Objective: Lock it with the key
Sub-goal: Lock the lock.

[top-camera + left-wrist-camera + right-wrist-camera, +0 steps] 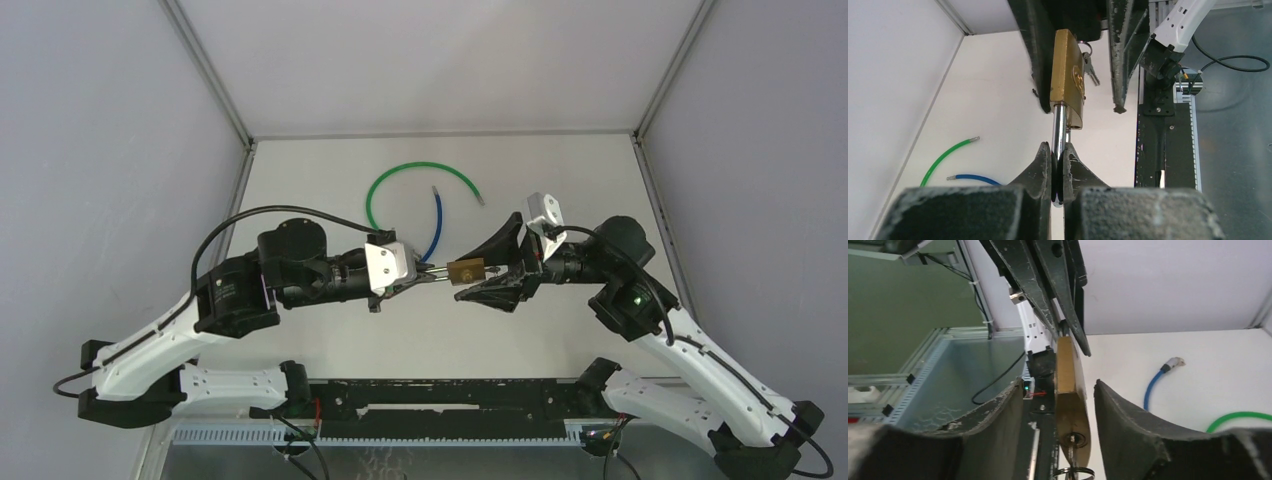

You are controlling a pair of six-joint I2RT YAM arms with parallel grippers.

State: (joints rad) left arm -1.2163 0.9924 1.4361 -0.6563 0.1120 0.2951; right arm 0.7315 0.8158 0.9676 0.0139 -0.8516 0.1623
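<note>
Left arm (pixel 300 265) reaches from its base at bottom left up to a bent elbow, forearm then roughly level and pointing right toward counter (pixel 560 180) centre. Right arm (pixel 620 270) mirrors it: up from bottom right, elbow bent, wrist pointing left. The two wrists face each other nose to nose over the middle of the counter.

Left end effector (pixel 1058 162) is closed tight, fingertips pinching the silver shackle (pixel 1059 127) of the padlock (pixel 1068 75). The brass body sticks out straight from the tips toward the right arm, off the counter surface.

Right end effector (pixel 1058 382) has its jaws spread, one finger on each side of the brass body. Right wrist view shows a gap on both sides. Left wrist view shows one finger very close to the body on one side; contact there cannot be told. It is not gripping anything.

The key (pixel 1074 452) is at the body's end opposite the shackle, at the keyway, with the key ring (pixel 1073 472) hanging off it. How deep it sits cannot be told.

The padlock lies between the two end effectors, held by the left one only.

Green cable (pixel 420 172) curves in an arc on the counter behind the wrists. Blue cable (pixel 436 222) lies just beside it, inside the arc. Both are apart from the padlock.
</note>
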